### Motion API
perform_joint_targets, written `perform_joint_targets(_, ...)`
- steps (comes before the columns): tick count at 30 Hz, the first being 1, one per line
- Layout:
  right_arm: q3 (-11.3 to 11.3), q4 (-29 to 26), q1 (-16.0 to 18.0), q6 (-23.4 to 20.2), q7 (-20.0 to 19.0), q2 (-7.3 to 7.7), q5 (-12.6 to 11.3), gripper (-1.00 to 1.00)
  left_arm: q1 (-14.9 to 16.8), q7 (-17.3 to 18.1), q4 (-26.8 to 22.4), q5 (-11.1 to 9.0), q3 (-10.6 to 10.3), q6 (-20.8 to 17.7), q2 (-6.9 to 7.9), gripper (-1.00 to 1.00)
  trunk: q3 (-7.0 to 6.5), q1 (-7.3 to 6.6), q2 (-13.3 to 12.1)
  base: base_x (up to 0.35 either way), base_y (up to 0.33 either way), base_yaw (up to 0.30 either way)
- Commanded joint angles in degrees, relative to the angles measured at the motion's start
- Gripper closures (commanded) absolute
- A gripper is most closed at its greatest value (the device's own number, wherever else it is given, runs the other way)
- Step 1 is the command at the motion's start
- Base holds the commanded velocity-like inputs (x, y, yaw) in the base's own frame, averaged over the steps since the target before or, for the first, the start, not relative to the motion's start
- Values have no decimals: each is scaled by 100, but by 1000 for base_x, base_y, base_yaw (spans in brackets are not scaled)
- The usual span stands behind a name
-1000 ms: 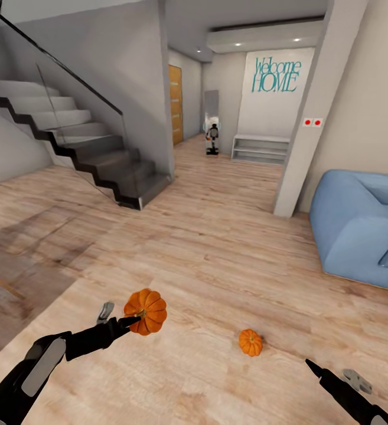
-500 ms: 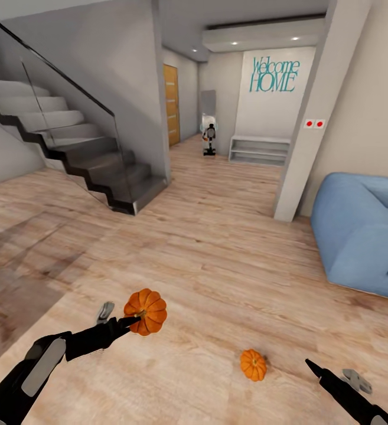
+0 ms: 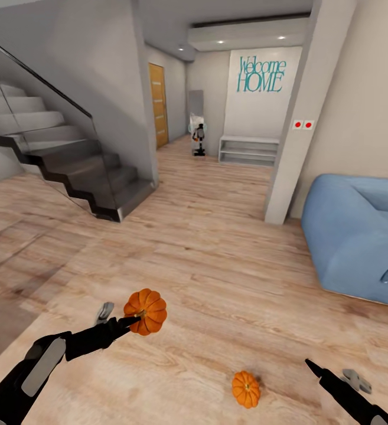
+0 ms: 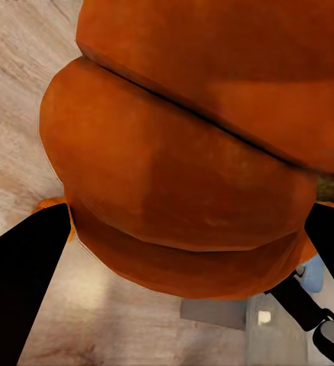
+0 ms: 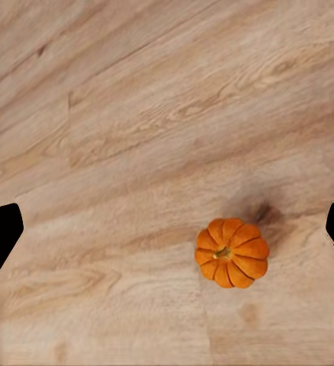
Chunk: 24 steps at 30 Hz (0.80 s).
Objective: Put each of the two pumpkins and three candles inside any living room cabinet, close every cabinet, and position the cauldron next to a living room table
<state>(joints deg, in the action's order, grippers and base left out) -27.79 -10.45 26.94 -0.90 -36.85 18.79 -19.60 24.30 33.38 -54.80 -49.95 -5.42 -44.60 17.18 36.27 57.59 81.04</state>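
My left pincer point(image 3: 133, 321) is still clamping one pumpkin point(image 3: 146, 311); my base is turning, apparently cabinet-bound. Right pincer point(image 5: 167, 229), spread, is hovering above the floor pumpkin point(image 5: 232, 252).

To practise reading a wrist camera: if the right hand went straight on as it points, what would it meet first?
Probably bare wooden floor; the loose pumpkin lies off-centre between the open fingers, though depth is uncertain.

The wooden floor point(image 3: 217, 260) is open around the second pumpkin point(image 3: 245, 389), with free room above it. The blue sofa point(image 3: 359, 236) and the staircase point(image 3: 69, 165) stand well apart.
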Motion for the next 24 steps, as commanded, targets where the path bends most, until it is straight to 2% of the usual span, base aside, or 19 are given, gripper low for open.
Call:
perform_joint_targets(1,2,8,5,-9,-23,2,-37,-100,4,2,-4,-94,-7,-49,4,100,5,3,3,323,-91,-59)
perform_joint_targets(10,2,8,4,-12,-22,2,-36,-100,4,2,-13,-94,-1,-49,4,100,5,3,3,315,-115,-42)
perform_joint_targets(24,9,6,4,-32,-6,2,-27,-100,4,2,-4,-102,5,-49,4,100,5,3,3,324,9,-21)
